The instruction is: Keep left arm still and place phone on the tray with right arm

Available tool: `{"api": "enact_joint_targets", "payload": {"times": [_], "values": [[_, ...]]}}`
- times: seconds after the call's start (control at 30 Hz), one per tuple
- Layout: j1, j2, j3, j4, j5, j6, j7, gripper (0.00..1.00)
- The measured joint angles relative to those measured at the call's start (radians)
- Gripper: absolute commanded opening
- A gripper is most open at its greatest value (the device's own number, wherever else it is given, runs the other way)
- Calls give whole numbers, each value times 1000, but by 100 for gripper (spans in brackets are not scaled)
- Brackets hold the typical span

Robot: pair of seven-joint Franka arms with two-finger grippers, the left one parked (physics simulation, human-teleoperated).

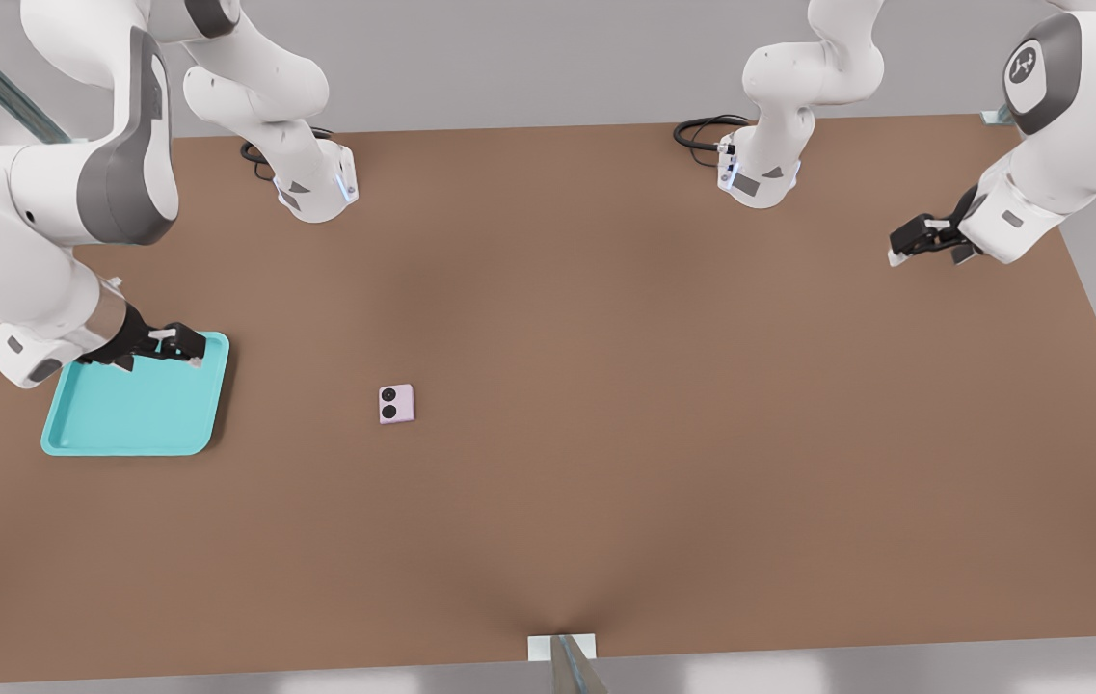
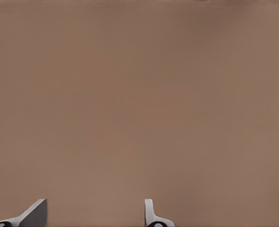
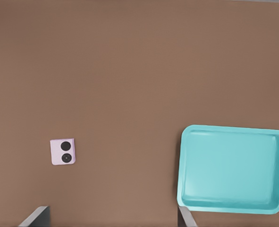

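Observation:
The pale pink phone (image 1: 396,404) lies flat on the brown table, its two black lenses facing up, and the right wrist view also shows the phone (image 3: 63,152). The turquoise tray (image 1: 133,410) sits at the front view's left with nothing in it; the tray (image 3: 233,170) also shows in the right wrist view. My gripper (image 1: 193,349) hangs over the tray's far corner, on the phone's side. It is open and holds nothing, its fingertips (image 3: 41,213) spread wide. The phone is well apart from the tray, toward the front view's right.
Two white arm bases (image 1: 316,183) (image 1: 760,173) with black cables stand at the table's far edge. The parked arm's gripper (image 1: 923,239) hovers at the far right. A small white bracket (image 1: 562,648) sits on the table's near edge.

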Motion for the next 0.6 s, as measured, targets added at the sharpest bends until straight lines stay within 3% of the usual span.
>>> {"api": "enact_joint_targets", "payload": {"times": [0.17,0.37,0.6], "values": [[16,21,47,-187,0,109,4,100],[106,233,74,-267,-4,336,44,99],[150,333,118,-476,-4,632,152,100]]}}
